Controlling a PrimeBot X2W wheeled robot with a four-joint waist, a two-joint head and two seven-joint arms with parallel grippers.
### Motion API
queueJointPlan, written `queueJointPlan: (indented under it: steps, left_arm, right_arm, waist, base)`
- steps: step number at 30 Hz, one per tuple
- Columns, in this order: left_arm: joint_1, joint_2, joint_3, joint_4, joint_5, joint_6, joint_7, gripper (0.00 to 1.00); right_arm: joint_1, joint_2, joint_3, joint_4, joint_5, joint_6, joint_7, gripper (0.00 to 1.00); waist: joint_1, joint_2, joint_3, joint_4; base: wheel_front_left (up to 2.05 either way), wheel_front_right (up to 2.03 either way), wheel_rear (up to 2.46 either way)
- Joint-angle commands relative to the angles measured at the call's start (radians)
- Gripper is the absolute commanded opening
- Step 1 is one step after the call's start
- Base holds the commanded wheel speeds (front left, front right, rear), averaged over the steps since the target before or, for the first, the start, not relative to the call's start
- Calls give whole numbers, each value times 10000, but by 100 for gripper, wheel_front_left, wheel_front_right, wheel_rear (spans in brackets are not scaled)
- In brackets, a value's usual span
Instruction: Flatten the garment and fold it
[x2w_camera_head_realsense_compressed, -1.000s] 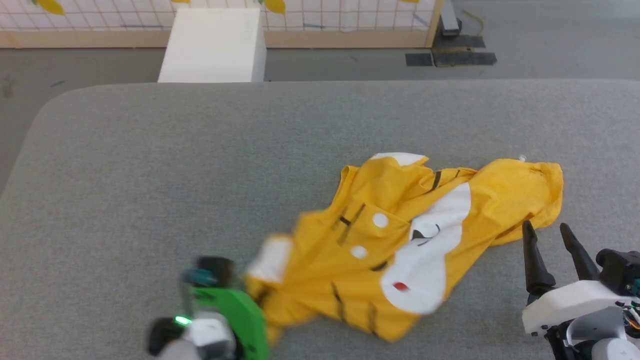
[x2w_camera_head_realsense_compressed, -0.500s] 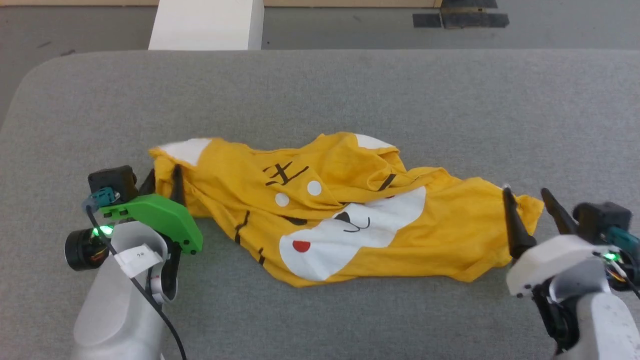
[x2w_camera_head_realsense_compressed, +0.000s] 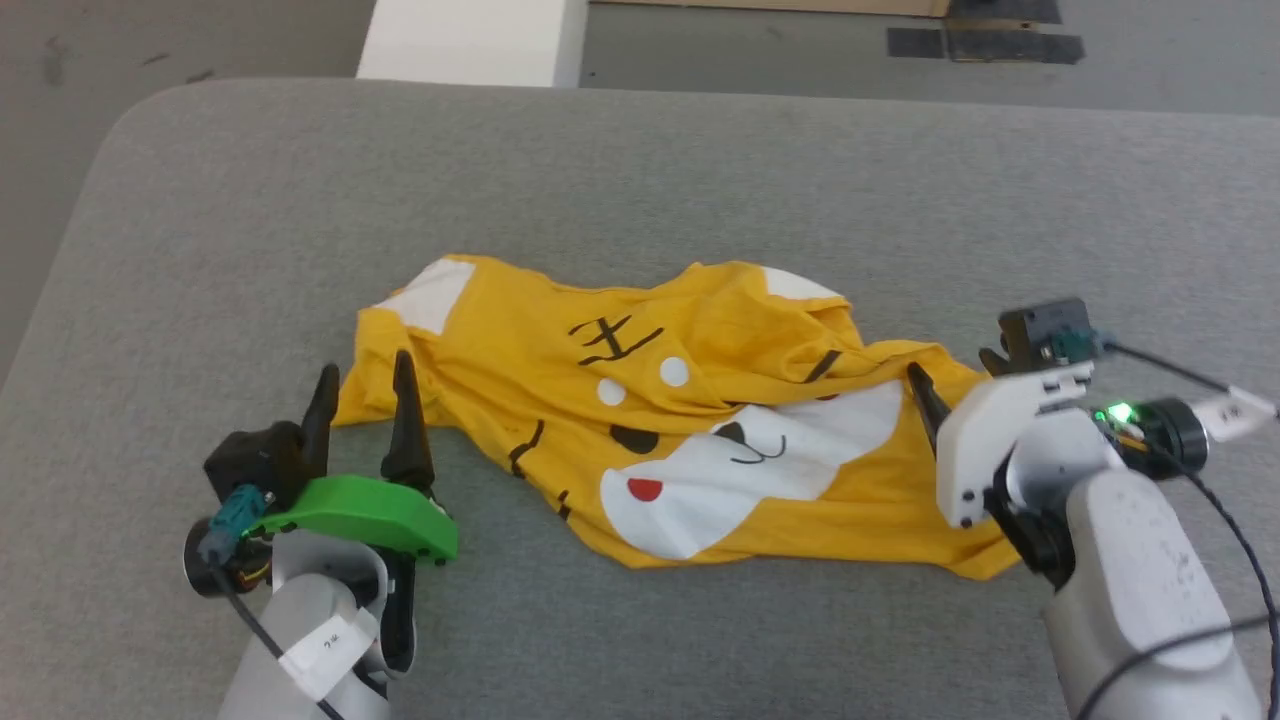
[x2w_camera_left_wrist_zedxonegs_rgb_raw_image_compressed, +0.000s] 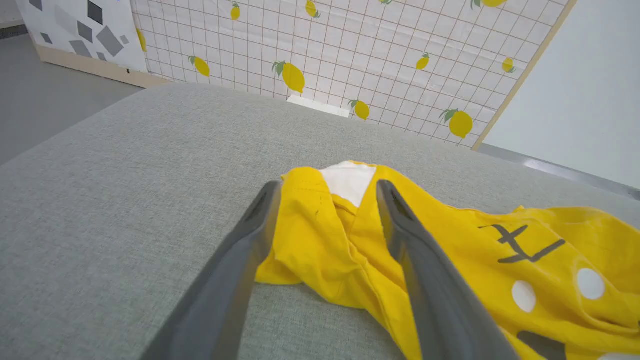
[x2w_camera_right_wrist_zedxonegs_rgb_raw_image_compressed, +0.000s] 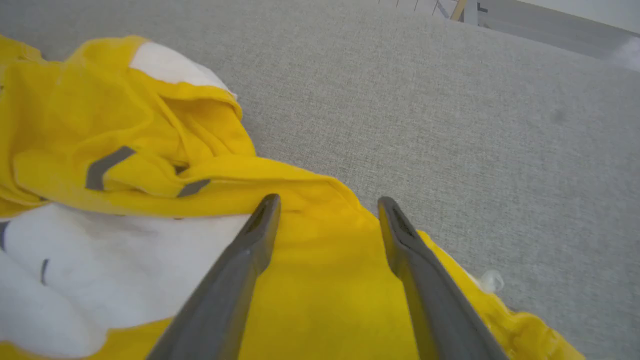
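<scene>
The garment (x2w_camera_head_realsense_compressed: 680, 430), a mustard-yellow T-shirt with a cartoon face, lies crumpled and stretched sideways across the middle of the grey table (x2w_camera_head_realsense_compressed: 700, 180). My left gripper (x2w_camera_head_realsense_compressed: 363, 368) is open at its left end. In the left wrist view the garment's (x2w_camera_left_wrist_zedxonegs_rgb_raw_image_compressed: 450, 240) corner with a white patch lies loosely between the spread fingers of the left gripper (x2w_camera_left_wrist_zedxonegs_rgb_raw_image_compressed: 327, 184). My right gripper (x2w_camera_head_realsense_compressed: 950, 365) hovers over the right end, one finger partly hidden by its white housing. The right wrist view has the right gripper (x2w_camera_right_wrist_zedxonegs_rgb_raw_image_compressed: 328, 199) open above yellow cloth of the garment (x2w_camera_right_wrist_zedxonegs_rgb_raw_image_compressed: 125, 150).
The table's far left corner is rounded, with grey floor beyond it. A white box (x2w_camera_head_realsense_compressed: 470, 40) stands past the far edge, and black floor patches (x2w_camera_head_realsense_compressed: 985, 40) lie further right. A lemon-patterned wall (x2w_camera_left_wrist_zedxonegs_rgb_raw_image_compressed: 350, 50) rises behind the table.
The head camera has shifted. My left gripper dragged the garment's corner to the left, then opened and let it go. My right gripper moved in over the garment's right end.
</scene>
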Motion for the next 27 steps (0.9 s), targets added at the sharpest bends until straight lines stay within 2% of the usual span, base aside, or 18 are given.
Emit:
queueJointPlan:
  steps: [1, 5, 10, 11, 12, 13, 14, 18, 21, 23, 27]
  left_arm:
    - [123, -109, 121, -393, 182, -57, -69, 100]
    - [399, -381, 349, -1197, 552, -174, -74, 100]
    - [514, -552, 479, -1523, 794, -337, -76, 100]
    - [517, -573, 501, -1542, 832, -374, -76, 100]
    - [523, -587, 523, -1547, 851, -399, -76, 100]
    - [536, -602, 541, -1525, 868, -431, -76, 100]
    - [545, -611, 559, -1507, 875, -454, -76, 100]
    - [614, -640, 650, -1402, 850, -557, -77, 100]
    - [705, -651, 700, -1266, 883, -578, -77, 100]
    - [801, -656, 754, -1206, 886, -573, -77, 100]
    - [975, -661, 865, -1108, 880, -569, -77, 100]
  right_arm:
    - [-371, -55, 28, 218, -54, -13, 194, 100]
    - [-1045, -337, 372, 948, -160, -13, 665, 100]
    - [-1599, -631, 651, 2144, -65, -13, 1564, 100]
    - [-1655, -626, 698, 2451, 79, -13, 1948, 81]
    - [-1680, -615, 771, 2637, 212, -13, 2265, 33]
    - [-1696, -607, 905, 2769, 414, -13, 2596, 8]
    - [-1700, -623, 991, 2795, 591, -13, 2777, 0]
    - [-1481, -1001, 1075, 2347, 1035, -13, 2864, 0]
    - [-774, -1309, 894, 1507, 1348, -13, 2932, 0]
    - [11, -1405, 853, 613, 1732, -13, 3273, 0]
    - [2151, -1547, 1128, -2024, 2721, -13, 4478, 0]
  waist:
    - [0, 0, 169, 271]
    - [0, 0, 371, 513]
    - [0, 0, 545, 672]
    - [0, 0, 557, 683]
    - [0, 0, 555, 689]
    - [0, 0, 546, 691]
    - [0, 0, 539, 681]
    - [0, 0, 373, 560]
    - [0, 0, 22, 446]
    - [0, 0, -207, 333]
    - [0, 0, -569, 36]
  base:
    - [0, 0, 0]
    - [0, 0, 0]
    - [0, 0, 0]
    - [0, 0, 0]
    - [0, 0, 0]
    - [0, 0, 0]
    - [0, 0, 0]
    - [0, 0, 0]
    - [0, 0, 0]
    - [0, 0, 0]
    - [0, 0, 0]
